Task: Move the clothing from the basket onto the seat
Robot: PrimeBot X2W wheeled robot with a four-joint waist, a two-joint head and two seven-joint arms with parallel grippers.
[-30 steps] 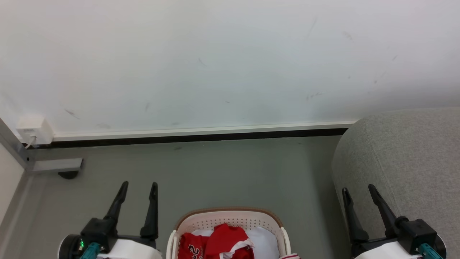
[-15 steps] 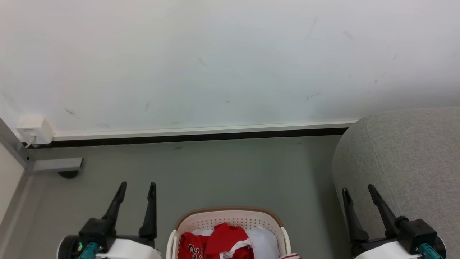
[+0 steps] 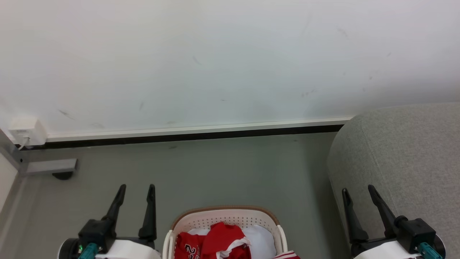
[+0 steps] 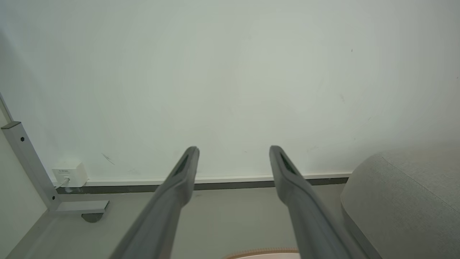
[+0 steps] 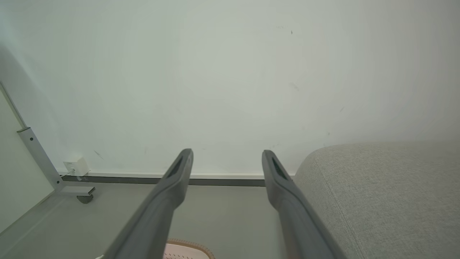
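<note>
And the view swings a touch to the right: against half a second ago the seat and the little socket box [image 3: 23,130] sit a little further left in the head view and so does the basket [image 3: 224,210] at the bottom edge. Everything slid together, so that's the camera turning to the right, not the things moving. Both arms are just as they were. The left gripper [image 3: 136,189] hangs over the floor [image 3: 222,169] just left of the basket, fingers well apart with nothing between them. The right gripper [image 3: 357,190] is the same story, spread wide and empty, up beside the rounded flank of the seat [image 3: 406,154]. The clothing [image 3: 222,237] is all in the basket: a red heap with white trim, white numerals showing on the left piece, lying on a white pad [image 3: 260,239]. A striped red-and-white scrap shows at the basket's near right corner, but the frame cuts it off, so I can't tell whether it lies inside or drapes over the rim. My read is that no pick has begun. The robot looks to be lining its gaze up on the load, and the first reach down into the basket is what comes next, with the seat bare and waiting close on the right.
</note>
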